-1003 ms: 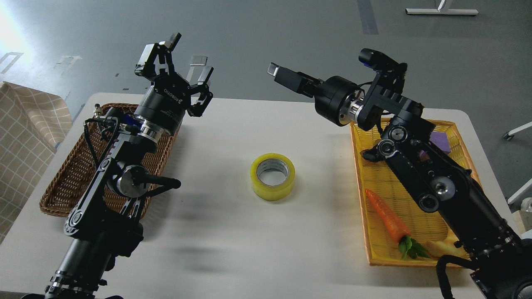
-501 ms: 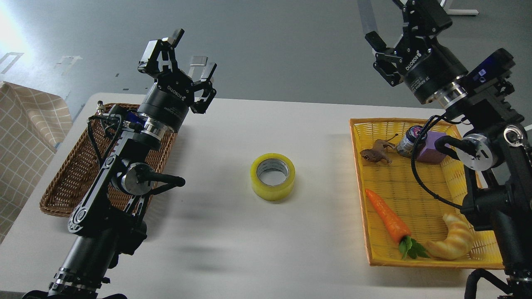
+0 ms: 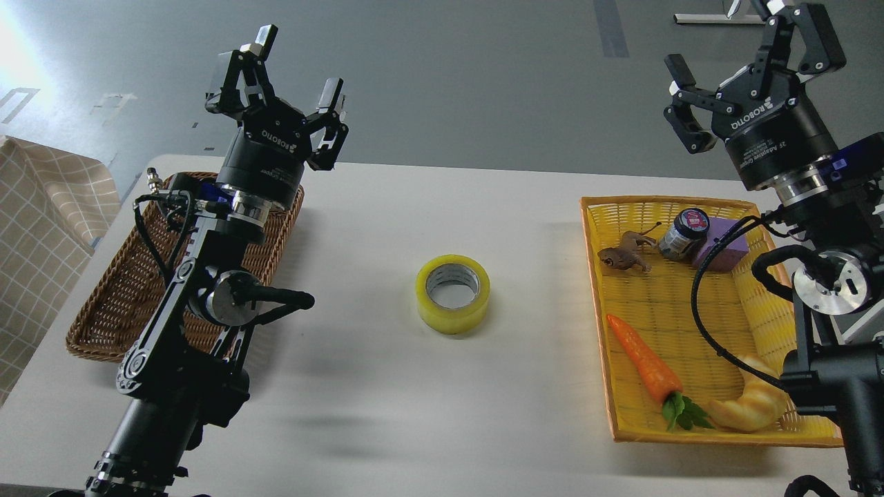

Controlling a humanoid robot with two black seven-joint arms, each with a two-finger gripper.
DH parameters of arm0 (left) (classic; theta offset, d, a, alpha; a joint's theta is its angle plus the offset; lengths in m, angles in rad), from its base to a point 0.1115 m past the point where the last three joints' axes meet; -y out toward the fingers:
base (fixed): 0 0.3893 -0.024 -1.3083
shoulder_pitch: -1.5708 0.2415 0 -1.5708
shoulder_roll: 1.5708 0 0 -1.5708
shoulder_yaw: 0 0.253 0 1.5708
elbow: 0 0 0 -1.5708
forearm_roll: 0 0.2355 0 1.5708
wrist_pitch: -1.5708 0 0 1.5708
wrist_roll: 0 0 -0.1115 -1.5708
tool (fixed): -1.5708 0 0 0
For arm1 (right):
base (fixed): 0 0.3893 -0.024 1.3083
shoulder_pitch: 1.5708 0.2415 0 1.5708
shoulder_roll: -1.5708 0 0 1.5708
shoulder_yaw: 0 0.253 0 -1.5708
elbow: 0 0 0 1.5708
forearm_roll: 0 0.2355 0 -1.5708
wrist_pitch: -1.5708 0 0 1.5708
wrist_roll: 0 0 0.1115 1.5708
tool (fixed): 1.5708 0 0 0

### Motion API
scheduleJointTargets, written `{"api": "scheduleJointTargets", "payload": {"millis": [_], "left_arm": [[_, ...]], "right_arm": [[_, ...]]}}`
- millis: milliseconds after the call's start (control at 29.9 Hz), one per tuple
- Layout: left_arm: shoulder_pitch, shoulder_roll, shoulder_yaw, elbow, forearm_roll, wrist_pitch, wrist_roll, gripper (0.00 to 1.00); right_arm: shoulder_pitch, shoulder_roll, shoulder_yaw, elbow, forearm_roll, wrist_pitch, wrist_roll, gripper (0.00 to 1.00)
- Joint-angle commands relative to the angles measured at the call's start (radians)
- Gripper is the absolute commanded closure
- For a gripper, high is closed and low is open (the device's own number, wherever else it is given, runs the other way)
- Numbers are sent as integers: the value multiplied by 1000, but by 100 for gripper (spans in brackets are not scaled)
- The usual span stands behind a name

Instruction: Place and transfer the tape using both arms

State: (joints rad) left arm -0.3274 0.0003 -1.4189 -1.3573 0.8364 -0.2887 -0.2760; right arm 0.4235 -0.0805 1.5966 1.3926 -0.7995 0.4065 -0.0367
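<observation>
We find the tape lying flat, core upward, near the middle of the white desk, untouched and well apart from both arms. Our left gripper is raised above the far end of the brown wicker basket, jaws spread wide and holding nothing. Our right gripper is raised beyond the far right corner of the desk, jaws likewise wide and empty. The yellow basket at the right holds a toy carrot, a croissant-shaped toy, a brown animal figure, a small dark jar and a purple block. The jar rests against the purple block.
</observation>
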Motion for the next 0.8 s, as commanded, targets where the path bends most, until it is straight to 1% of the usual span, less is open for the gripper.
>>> {"api": "scheduleJointTargets", "payload": {"millis": [0,33,134,167,201,267,301,334,401,501,535,568,635,702,769], "left_arm": [[4,0,3,-20,24,11,-5,2],[4,0,5,-22,41,20,-5,2],[-5,0,14,-45,215,97,-12,2],[-7,16,37,-66,309,136,-12,2],[-7,17,37,-66,309,137,-12,2],[-12,55,76,-95,508,228,-6,2],[-10,64,90,-106,548,244,-5,2],[-10,90,134,-133,620,265,7,2],[-6,125,199,-160,673,270,37,2],[-5,155,262,-163,730,273,73,3],[-4,165,300,-161,795,273,90,3],[-1,167,332,-160,882,273,95,3],[2,167,356,-155,975,273,95,3],[2,159,380,-126,1099,273,106,3],[2,155,409,-56,1203,272,113,3]], "right_arm": [[0,2,-1,2,0,0,0,0],[-2,1,-1,2,0,0,0,0],[-2,1,-4,0,0,0,-2,0],[-5,-4,-9,0,0,0,-5,0],[-5,-4,-9,0,0,0,-5,0],[-12,-8,-7,-3,-1,2,-9,0],[-12,-10,-9,-4,-1,2,-9,0],[-14,-10,-7,-4,-1,3,-11,0],[-12,-12,-7,-4,-1,5,-11,0],[-11,-10,-7,0,-1,5,-11,0],[-6,-10,-6,0,-1,5,-11,0],[-2,-10,-6,0,-1,5,-12,0],[3,-12,-6,0,-1,5,-12,0],[11,-12,-4,2,0,5,-14,0],[23,-12,-7,3,0,5,-20,0]]}}
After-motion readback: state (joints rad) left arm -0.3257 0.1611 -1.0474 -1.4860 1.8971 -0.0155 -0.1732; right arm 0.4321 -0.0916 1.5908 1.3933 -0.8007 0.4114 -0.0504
